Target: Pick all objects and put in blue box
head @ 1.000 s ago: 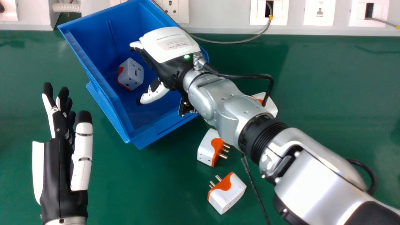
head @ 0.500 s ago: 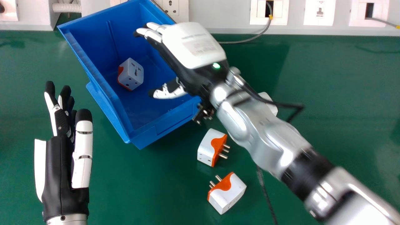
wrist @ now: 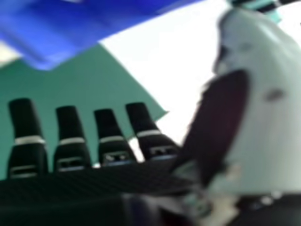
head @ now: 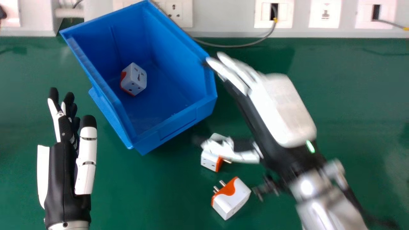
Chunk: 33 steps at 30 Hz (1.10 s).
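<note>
In the head view my right hand [head: 278, 108] is over the table to the right of the blue box [head: 179, 127], its fingers straight and holding nothing. Its thumb overlaps a white and orange adapter [head: 210, 161] on the table. Nearer the front lies a second adapter [head: 232, 199], tilted, pins up-left. One more adapter [head: 134, 80] rests inside the box. My left hand [head: 65, 166] is at the left with fingers extended, also empty. The right hand view shows the open right hand [wrist: 113, 141] with part of the blue box [wrist: 61, 33] beyond it.
A white panel with sockets [head: 223, 19] runs along the back of the green table [head: 143, 191]. A grey cable [head: 243, 44] curves down from it behind the box.
My right hand has left the space over the box and swung right and toward the front, clearing the view of the box's interior. The left hand has barely shifted.
</note>
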{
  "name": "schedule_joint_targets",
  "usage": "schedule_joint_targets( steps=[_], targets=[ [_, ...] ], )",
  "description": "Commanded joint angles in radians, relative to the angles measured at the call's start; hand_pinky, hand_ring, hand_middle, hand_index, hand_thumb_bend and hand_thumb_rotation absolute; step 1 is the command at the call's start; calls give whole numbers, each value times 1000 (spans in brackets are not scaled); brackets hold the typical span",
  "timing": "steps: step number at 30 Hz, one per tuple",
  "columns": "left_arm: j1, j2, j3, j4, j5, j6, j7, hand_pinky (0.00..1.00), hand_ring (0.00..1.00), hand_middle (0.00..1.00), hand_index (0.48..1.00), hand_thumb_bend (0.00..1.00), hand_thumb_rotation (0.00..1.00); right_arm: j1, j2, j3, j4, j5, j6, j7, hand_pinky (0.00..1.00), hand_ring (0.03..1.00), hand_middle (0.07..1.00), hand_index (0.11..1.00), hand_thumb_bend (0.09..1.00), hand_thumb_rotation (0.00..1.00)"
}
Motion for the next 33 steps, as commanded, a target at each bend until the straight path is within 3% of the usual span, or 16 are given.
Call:
schedule_joint_targets(
  steps=[1,4,10,17,19,22,33],
  targets=[
    [8,7,1,-1,7,-28,6,1000,1000,1000,1000,361,931,77,-2,-21,-48,-21,-42,-61,728,884,916,875,454,509],
    [12,7,-2,6,0,-28,0,1000,1000,1000,1000,366,919,170,9,-30,-16,-51,-63,-144,748,900,929,888,484,523],
    [13,10,-3,18,-12,-24,-7,1000,1000,1000,1000,369,946,248,42,-20,98,-89,-87,-283,745,882,911,871,573,456],
    [13,16,1,25,-35,-24,-22,1000,1000,1000,1000,387,944,245,70,13,229,-145,-48,-326,743,878,903,862,610,492],
    [13,18,3,25,-36,-24,-25,1000,1000,1000,1000,388,947,234,79,21,255,-158,-28,-318,741,877,900,856,613,512],
    [14,23,6,18,-27,-21,-23,1000,1000,1000,1000,381,950,211,94,33,306,-167,-13,-334,714,847,880,839,634,521],
    [10,28,10,19,-34,-26,-24,1000,1000,1000,1000,373,926,143,123,68,397,-159,57,-310,668,819,859,808,660,483]
  ],
)
